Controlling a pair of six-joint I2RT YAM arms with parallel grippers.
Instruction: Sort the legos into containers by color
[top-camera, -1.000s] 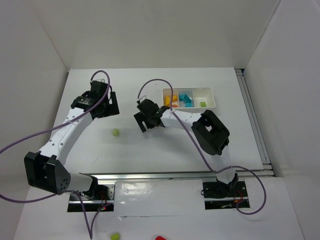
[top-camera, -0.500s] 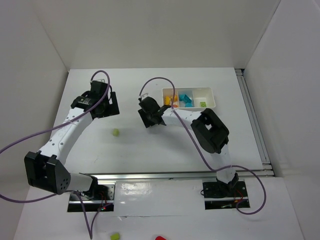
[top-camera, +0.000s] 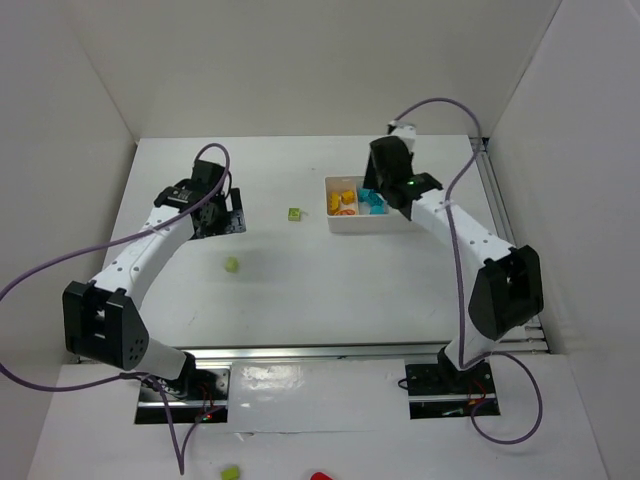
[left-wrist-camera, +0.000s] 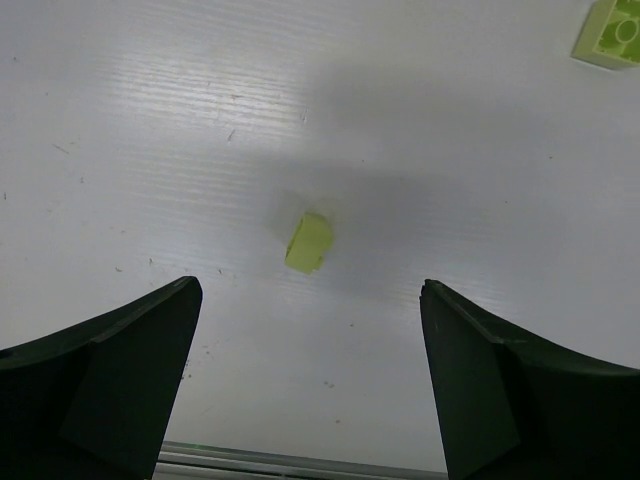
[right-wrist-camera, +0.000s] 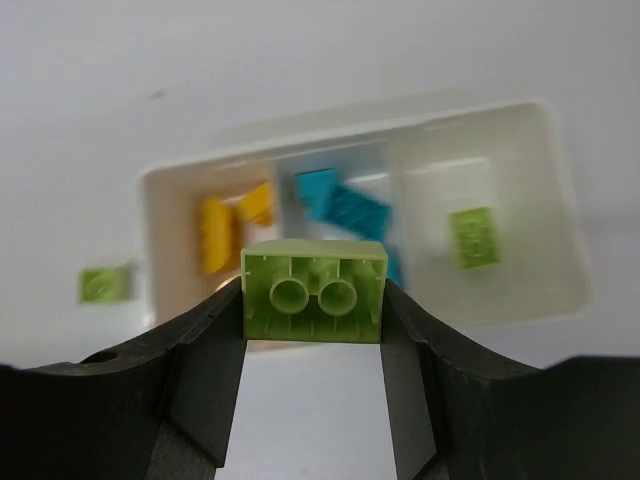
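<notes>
In the tray (top-camera: 380, 224) at upper centre, orange bricks (right-wrist-camera: 213, 235), cyan bricks (right-wrist-camera: 335, 198) and one green (right-wrist-camera: 473, 237) lie sorted, your right gripper (right-wrist-camera: 312, 300) pinches another green brick (right-wrist-camera: 313, 285) over it, and your left gripper (left-wrist-camera: 308, 300) hangs spread over a loose green (left-wrist-camera: 309, 242), with a second loose green (left-wrist-camera: 610, 30) at upper right.

The left arm (top-camera: 140, 255) and right arm (top-camera: 455, 225) are built of white tubular links joined by chunky black joint housings. Each trails a looping purple cable (top-camera: 60, 275). A small green light (top-camera: 409, 183) glows on the right arm's black wrist. The left gripper (left-wrist-camera: 310, 300) has matte black, wedge-shaped fingers (left-wrist-camera: 100, 390).
</notes>
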